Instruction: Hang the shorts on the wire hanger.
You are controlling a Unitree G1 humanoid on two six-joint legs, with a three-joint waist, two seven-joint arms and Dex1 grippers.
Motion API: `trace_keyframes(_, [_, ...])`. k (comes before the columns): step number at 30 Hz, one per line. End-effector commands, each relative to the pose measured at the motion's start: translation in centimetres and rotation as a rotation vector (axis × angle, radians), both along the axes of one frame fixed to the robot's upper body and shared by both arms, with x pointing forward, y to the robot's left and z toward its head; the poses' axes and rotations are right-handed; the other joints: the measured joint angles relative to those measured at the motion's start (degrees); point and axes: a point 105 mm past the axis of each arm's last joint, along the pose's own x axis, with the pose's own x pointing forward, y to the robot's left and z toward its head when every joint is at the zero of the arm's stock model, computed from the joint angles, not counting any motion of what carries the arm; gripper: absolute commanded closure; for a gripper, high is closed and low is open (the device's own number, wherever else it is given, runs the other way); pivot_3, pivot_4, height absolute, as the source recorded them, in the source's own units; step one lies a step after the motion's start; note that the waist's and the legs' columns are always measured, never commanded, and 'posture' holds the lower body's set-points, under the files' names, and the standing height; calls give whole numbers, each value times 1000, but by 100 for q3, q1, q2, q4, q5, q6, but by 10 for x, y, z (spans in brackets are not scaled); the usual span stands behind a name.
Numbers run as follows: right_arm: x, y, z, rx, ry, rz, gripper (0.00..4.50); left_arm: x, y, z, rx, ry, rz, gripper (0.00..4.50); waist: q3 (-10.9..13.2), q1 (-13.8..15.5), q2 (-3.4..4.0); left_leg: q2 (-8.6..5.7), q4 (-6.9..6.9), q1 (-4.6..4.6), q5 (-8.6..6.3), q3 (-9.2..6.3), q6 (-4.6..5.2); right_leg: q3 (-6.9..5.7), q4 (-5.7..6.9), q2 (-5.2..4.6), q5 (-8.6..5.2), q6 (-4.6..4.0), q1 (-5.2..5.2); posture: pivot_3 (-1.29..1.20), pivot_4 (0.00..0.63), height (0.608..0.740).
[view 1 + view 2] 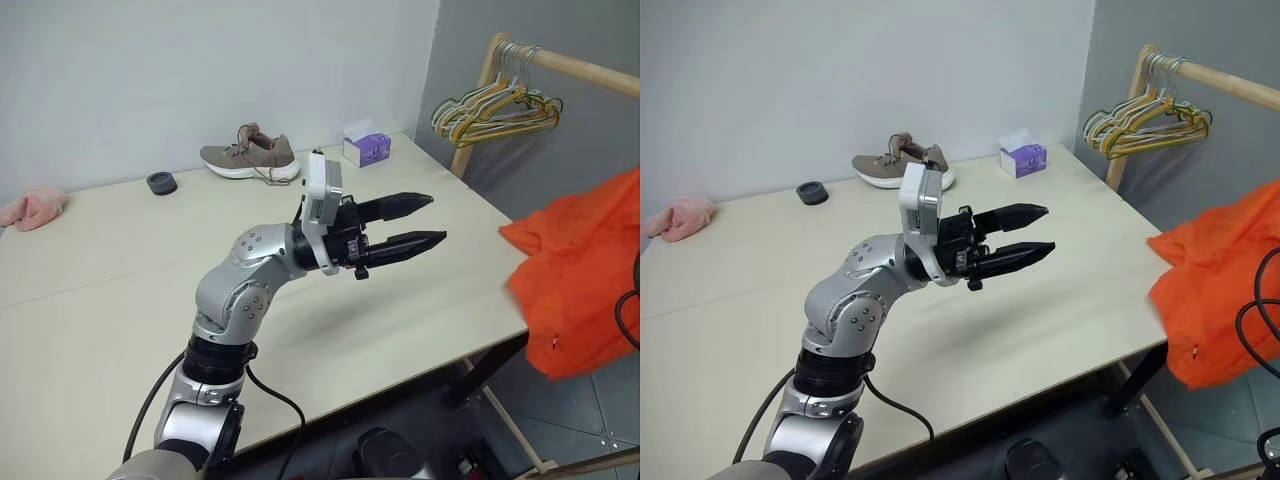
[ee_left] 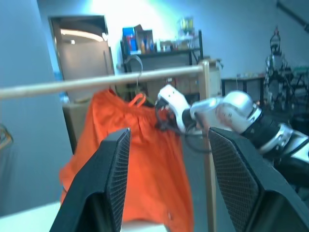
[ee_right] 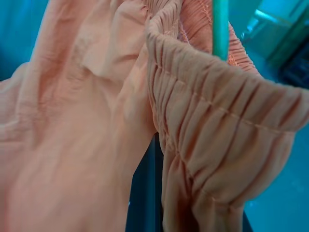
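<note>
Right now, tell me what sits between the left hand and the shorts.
Nothing visible. The left hand points across open air past the table edge toward the shorts, which hang beside the table.

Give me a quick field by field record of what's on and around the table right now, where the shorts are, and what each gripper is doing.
shorts: orange shorts hanging off the table's right edge, by the wooden rail
wire hanger: thin green wire passing through the gathered waistband
left gripper: left gripper open, empty, raised over the table, pointing toward the shorts
right gripper: right gripper at the shorts' waistband, shut
on table: sneaker, tissue box, small dark round object, pink cloth
rail: bunch of spare hangers
</note>
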Motion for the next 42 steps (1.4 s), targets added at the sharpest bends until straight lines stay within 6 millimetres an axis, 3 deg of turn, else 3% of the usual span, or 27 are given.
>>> trace_keyframes(1, [-4, -16, 28, -40, -92, -72, 4500, -3, 1, 13, -45, -42, -4, 1806, 0, -23, 1, 0, 0, 1, 0, 1, 0, 1, -1, 0, 0, 0, 1, -477, 2, 740])
trace_keyframes(8, [4, -32, 23, 96, -86, -101, 4500, -6, -5, 11, -43, -45, -18, 1806, 1, -83, 4, -9, -6, 13, 0, 3, 0, 1, -6, 0, -3, 0, 15, -468, 0, 740])
trace_keyframes(12, [11, -35, 14, 184, -59, -93, 4500, -5, -5, 10, -34, -49, -14, 1806, 6, -118, -5, -10, -40, 76, -1, 6, 0, 0, -38, 0, -8, -6, 73, -463, 0, 740])
trace_keyframes(22, [25, -22, -6, 310, -11, -48, 4500, -6, -3, 8, -13, -59, -15, 1806, -8, -107, 17, -7, -70, 80, -1, 17, -1, 7, -87, -3, -6, -5, 97, -435, 0, 740])
trace_keyframes(34, [31, -14, -2, 296, -37, -16, 4500, -9, -2, 4, -4, -56, -19, 1806, -8, -115, 16, -6, -71, 80, -1, 18, -1, 7, -89, -4, -6, -4, 97, -437, 0, 740])
trace_keyframes(37, [30, -12, -1, 311, -61, -17, 3800, -10, -2, 2, -1, -55, -22, 1766, -9, -115, 18, -5, -71, 80, -1, 17, -1, 7, -89, -3, -6, -4, 97, -437, 0, 740])
trace_keyframes(42, [28, -6, 5, 327, -111, -18, 2211, -10, -1, 1, 4, -55, -23, 1766, -10, -101, 20, -3, -71, 80, -1, 16, 0, 8, -89, -4, -6, -4, 96, -439, 0, 740])
